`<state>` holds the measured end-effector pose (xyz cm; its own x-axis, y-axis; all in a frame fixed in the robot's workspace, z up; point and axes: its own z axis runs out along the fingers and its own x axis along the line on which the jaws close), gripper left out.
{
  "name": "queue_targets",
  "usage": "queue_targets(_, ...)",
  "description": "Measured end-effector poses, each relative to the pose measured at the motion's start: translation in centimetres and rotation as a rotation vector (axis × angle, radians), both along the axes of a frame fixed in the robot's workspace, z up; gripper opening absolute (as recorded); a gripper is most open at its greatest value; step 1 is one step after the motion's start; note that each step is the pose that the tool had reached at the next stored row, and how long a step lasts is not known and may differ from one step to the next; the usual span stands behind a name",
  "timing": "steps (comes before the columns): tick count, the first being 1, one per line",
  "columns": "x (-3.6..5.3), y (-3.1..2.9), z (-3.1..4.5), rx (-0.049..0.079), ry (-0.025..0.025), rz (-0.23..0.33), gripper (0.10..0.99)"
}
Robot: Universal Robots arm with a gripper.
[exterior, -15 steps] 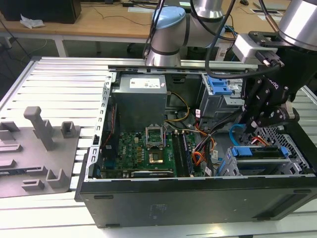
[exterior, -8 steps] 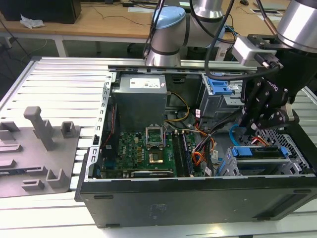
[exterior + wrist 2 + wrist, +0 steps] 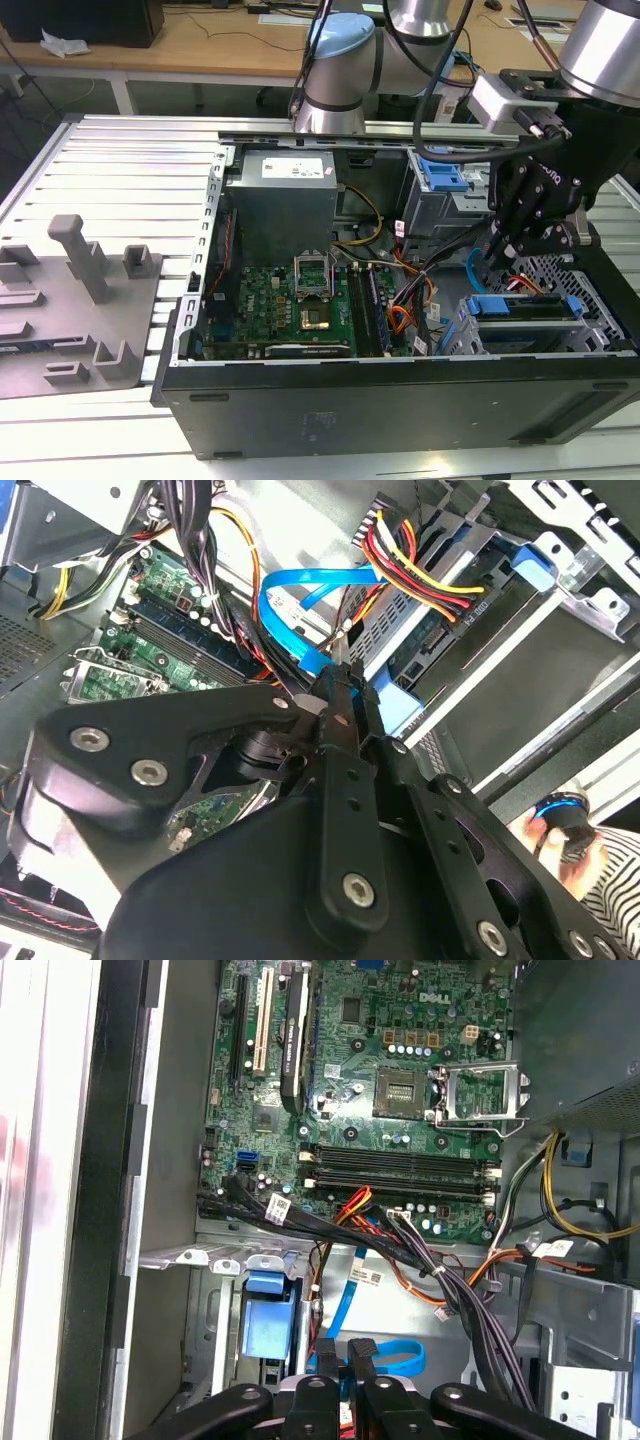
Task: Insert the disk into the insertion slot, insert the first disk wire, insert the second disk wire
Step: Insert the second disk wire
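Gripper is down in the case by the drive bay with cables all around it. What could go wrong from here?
1. The gripper sits tight against the blue flat cable and the red, yellow and black wire bundle; a sideways move could snag or tug them.
2. The disk lies in the insertion slot close under the gripper, so pushing down could jam its blue carrier or bend the cage.

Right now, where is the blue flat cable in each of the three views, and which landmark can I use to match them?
Exterior view: the blue flat cable curves beside the end effector, in the case toward the exterior view's right.
Second wrist view: it loops between the green motherboard and the end effector.
First wrist view: it lies just beyond the end effector.
Shared landmark: the green motherboard.
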<state>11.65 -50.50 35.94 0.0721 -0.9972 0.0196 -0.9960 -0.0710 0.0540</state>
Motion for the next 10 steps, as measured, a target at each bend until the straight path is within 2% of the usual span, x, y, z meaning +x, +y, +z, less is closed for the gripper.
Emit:
queue_targets(3, 0.12, -0.01, -0.02, 0.000, -0.0001, 0.000, 0.161)
queue_targets(7, 1.16, 0.00, -0.04, 0.000, 0.0015, 0.000, 0.161)
queue_targets(10, 1.27, -0.03, -0.06, 0.000, 0.0017, 0.000, 0.161)
